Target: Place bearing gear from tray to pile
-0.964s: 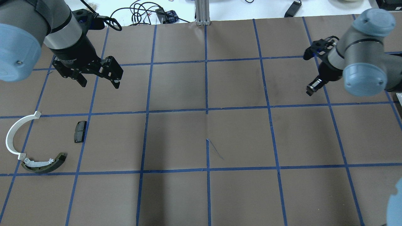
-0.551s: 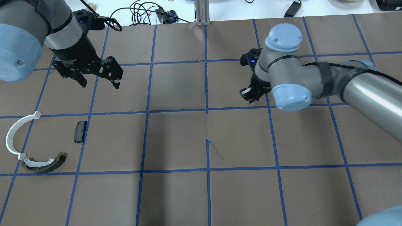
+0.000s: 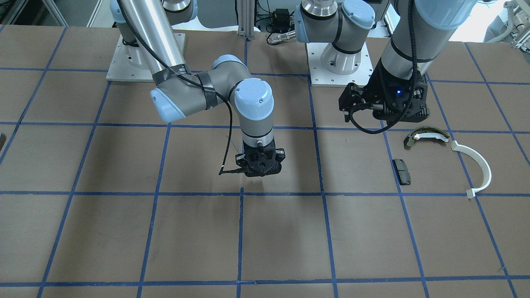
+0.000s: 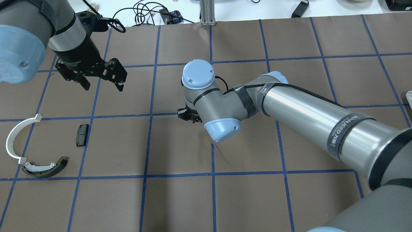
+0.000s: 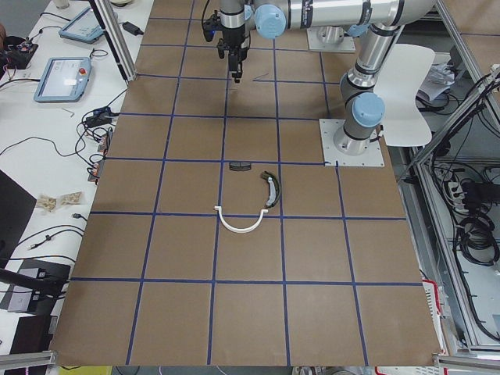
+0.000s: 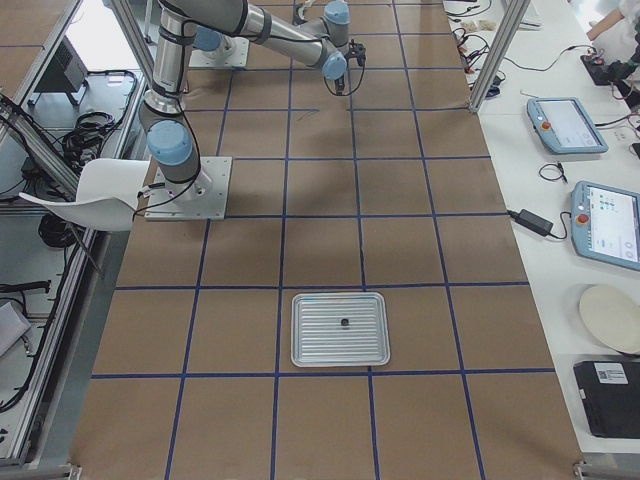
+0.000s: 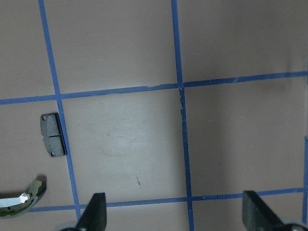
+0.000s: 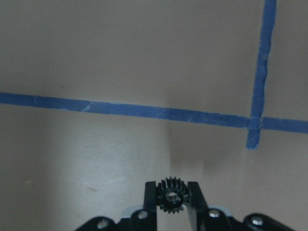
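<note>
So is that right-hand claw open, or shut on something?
Shut. In the wrist view, the right gripper clamps a small black toothed gear from both sides.

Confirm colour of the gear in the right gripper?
Black gear with a greyish centre. It shows best in the right wrist view.

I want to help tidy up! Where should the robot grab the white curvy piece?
Pinch the white curvy piece mid-bow, coming straight down, one finger inside the curve and one outside. Its wall looks thin, with bare table on both sides.
</note>
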Motion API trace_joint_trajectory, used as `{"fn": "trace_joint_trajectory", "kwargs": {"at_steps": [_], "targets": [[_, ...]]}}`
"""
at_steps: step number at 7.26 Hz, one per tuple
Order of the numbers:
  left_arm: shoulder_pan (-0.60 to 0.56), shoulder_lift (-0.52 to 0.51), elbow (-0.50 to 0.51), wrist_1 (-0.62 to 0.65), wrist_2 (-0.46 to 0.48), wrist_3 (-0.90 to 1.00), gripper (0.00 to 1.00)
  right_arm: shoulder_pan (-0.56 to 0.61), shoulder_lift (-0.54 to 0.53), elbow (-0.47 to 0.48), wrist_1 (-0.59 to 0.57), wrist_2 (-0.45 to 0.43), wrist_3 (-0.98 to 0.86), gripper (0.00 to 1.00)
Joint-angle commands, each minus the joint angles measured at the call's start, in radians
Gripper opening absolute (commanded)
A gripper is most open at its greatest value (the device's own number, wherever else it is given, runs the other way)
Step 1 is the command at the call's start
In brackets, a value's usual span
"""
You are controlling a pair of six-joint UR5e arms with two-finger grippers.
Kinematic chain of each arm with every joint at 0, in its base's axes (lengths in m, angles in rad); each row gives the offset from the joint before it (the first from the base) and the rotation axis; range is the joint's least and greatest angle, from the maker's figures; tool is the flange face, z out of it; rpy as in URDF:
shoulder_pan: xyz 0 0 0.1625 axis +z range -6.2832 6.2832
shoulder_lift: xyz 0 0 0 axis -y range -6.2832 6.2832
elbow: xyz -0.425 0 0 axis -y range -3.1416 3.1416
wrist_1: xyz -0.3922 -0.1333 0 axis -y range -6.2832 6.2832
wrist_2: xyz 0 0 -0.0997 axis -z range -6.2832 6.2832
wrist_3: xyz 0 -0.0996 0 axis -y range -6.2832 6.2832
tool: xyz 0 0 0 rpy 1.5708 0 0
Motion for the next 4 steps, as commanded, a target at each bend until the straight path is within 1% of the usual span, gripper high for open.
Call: {"fn": "trace_joint_trajectory", "kwargs": {"at_steps": [1,2,3,4], "targets": [[0.0,-0.01,0.0,-0.002,-0.001,-0.002,1.0,0.001,0.009,-0.009,-0.003,0.007,0.034,1.0],[0.0,-0.014,0.001,-0.002,-0.001,0.001,1.0,-0.033,0.001,-0.017,0.0,0.002,0.017,1.0],[-0.006,-0.02,0.003,0.0,-0.001,-0.005,1.0,-0.102,-0.043,-0.009,0.006,0.001,-0.085,1.0],[-0.02,-0.031,0.003,0.001,-0.015,-0.023,1.0,-0.2,-0.08,-0.002,0.024,0.002,-0.148,1.0]]}}
